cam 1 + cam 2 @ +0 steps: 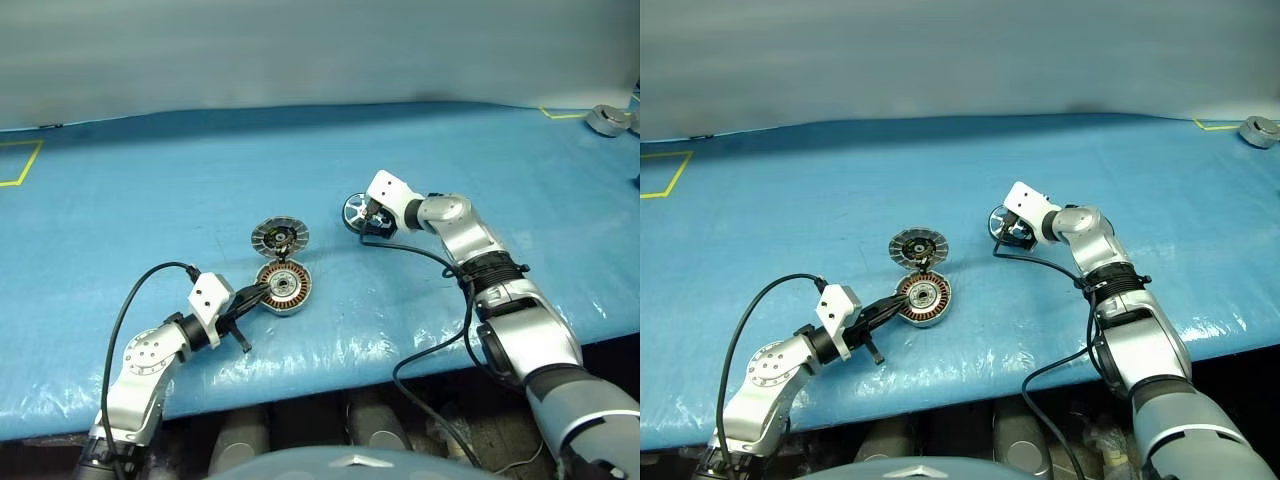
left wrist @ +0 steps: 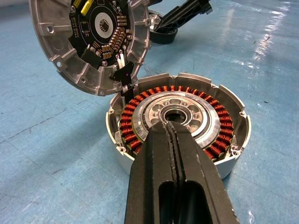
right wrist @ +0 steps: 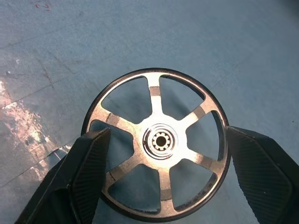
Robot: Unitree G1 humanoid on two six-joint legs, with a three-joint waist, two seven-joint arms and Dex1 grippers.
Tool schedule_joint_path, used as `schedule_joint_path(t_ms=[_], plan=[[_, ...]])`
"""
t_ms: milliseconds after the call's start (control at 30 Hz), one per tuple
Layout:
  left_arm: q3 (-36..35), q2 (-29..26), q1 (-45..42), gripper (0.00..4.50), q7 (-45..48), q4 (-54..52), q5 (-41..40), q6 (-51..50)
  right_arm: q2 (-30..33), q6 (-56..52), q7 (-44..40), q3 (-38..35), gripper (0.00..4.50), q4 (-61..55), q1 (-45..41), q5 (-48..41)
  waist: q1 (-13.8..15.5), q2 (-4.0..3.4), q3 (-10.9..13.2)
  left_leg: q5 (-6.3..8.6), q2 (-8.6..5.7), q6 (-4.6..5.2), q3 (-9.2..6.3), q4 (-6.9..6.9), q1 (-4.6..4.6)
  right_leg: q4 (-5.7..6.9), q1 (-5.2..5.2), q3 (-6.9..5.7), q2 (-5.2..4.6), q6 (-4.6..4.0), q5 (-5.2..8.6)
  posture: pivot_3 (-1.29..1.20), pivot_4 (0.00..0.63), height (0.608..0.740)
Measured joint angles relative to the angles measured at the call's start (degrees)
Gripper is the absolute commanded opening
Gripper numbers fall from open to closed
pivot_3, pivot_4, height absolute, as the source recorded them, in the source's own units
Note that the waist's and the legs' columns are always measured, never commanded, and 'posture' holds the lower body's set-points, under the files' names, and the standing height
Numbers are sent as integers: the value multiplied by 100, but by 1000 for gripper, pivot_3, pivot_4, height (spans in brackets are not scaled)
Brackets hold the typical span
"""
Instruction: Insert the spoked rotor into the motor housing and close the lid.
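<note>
The motor housing (image 1: 284, 288) lies on the blue table with its copper windings (image 2: 133, 119) and silver centre exposed. Its lid (image 1: 280, 236) stands tilted open at the housing's far edge, circuit side facing me. My left gripper (image 2: 170, 125) is shut, its tips resting over the housing's centre hole with nothing between them. To the right, the spoked rotor (image 3: 160, 140) sits tipped up between the wide-spread fingers of my right gripper (image 3: 167, 132). One finger (image 3: 88, 158) overlaps the black rim, and the other finger touches it on the opposite side.
Yellow tape marks (image 1: 20, 165) lie at the far left of the table. A round silver part (image 1: 607, 120) rests at the far right corner. Black cables trail from both wrists toward the table's front edge (image 1: 330, 385).
</note>
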State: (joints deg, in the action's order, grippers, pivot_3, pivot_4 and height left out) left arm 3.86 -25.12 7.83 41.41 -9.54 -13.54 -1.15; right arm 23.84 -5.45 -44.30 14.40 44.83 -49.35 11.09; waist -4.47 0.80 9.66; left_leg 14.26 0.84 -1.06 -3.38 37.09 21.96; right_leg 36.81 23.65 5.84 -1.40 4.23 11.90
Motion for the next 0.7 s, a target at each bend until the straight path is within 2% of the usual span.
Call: schedule_joint_path(t_ms=[700], plan=[[-2,-10,31,0,-15,0,1,2,8,-140,40,99,4099,-311,123,62,0,0,0,0,0,0,0,1,-1,0,-1,0,0,0,1,0,150,740]])
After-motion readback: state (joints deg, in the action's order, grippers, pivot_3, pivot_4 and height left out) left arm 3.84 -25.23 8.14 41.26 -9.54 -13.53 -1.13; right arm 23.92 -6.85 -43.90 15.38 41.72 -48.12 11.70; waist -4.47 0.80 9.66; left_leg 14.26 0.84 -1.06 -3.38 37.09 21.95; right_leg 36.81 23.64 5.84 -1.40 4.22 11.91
